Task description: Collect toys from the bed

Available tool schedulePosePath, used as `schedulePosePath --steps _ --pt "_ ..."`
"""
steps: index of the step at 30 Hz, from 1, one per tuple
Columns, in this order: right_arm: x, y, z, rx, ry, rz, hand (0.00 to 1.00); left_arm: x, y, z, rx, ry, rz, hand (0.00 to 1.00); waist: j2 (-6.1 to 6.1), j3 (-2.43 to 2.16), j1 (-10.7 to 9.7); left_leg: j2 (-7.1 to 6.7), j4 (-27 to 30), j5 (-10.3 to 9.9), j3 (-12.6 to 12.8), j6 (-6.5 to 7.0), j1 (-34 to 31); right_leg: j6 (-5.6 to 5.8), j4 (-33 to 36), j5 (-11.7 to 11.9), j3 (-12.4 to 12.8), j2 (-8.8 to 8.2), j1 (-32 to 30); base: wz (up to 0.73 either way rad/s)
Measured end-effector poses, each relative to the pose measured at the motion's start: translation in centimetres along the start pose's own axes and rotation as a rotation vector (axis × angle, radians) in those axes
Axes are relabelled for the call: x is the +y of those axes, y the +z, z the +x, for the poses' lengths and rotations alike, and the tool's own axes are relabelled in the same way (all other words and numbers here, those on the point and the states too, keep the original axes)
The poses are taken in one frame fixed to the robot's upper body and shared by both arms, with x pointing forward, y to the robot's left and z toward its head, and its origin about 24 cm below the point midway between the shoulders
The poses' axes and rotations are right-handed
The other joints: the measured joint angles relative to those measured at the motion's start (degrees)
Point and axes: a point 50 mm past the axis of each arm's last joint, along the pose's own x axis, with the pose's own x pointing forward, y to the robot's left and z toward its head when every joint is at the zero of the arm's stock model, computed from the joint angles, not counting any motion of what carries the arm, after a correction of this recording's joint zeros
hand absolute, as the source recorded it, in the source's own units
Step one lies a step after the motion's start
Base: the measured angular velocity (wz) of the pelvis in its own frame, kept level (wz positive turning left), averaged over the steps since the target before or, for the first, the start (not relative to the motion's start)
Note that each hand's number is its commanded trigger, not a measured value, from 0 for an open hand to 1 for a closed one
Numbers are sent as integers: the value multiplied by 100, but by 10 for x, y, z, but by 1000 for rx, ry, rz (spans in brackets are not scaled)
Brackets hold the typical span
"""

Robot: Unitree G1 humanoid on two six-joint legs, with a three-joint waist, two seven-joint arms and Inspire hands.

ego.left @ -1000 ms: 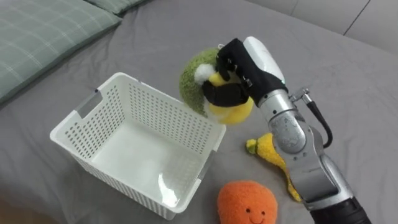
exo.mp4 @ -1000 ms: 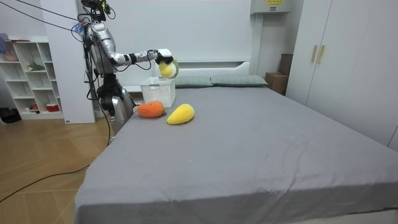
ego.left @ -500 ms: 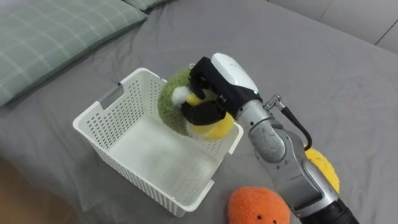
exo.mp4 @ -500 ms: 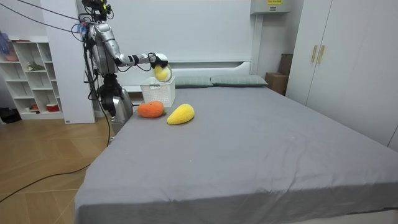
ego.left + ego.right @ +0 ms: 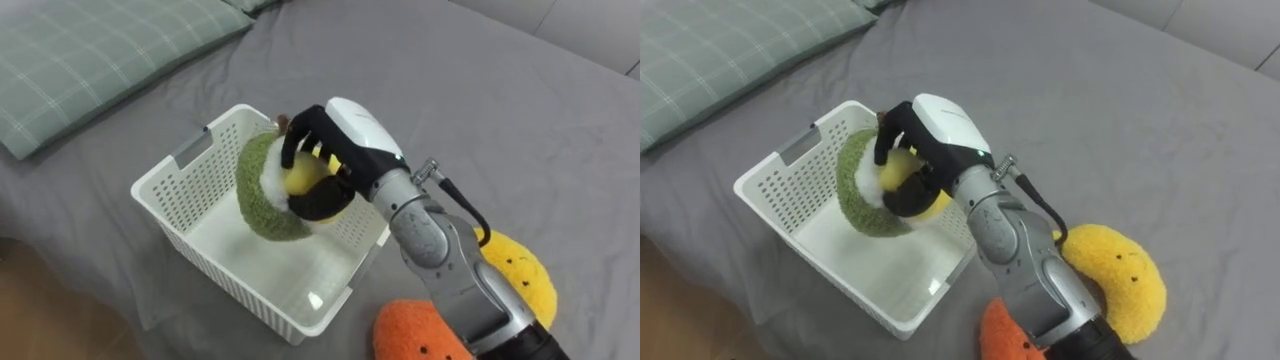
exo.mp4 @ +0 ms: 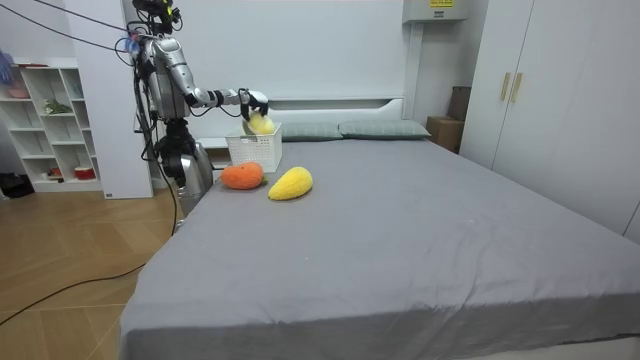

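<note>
My right hand (image 5: 335, 150) (image 5: 925, 140) is starting to open on a green and yellow plush toy (image 5: 265, 190) (image 5: 865, 185), holding it over the white plastic basket (image 5: 190, 215) (image 5: 790, 205) on the grey bed. The toy hangs partly below the basket's rim. An orange plush toy (image 5: 415, 335) (image 5: 1005, 335) lies on the bed in front of the basket, near my forearm. A yellow plush toy (image 5: 520, 280) (image 5: 1110, 270) lies to its right. In the room view I stand at the bed's corner by the basket (image 6: 253, 150), right arm stretched out over it, with the orange toy (image 6: 241, 176) and yellow toy (image 6: 290, 184) beside it.
Pale green checked pillows (image 5: 90, 60) lie at the bed's head, left of the basket. The grey sheet (image 5: 520, 130) spreads wide to the right. In the room view a white shelf unit (image 6: 45, 125) stands behind me and wardrobes (image 6: 550, 90) line the far side.
My right hand has carried the green and yellow toy leftward from beside the basket to over it and lowered it toward the inside. The eye view has shifted too.
</note>
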Motion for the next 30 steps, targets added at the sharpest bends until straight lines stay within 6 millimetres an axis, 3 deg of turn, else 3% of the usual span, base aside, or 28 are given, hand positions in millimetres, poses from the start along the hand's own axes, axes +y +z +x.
schedulePosePath --steps 19,30 --pt "0 1 0 -3 -1 2 0 2 6 1 -18 7 -1 0 -31 -21 -30 0 -5 4 7 0 52 0 4 1 16 -1 19 0" --pt "-1 1 0 -9 -6 13 0 7 5 2 -26 18 -1 0 -17 -10 -133 4 -13 3 17 0 85 1 5 1 69 2 75 0"
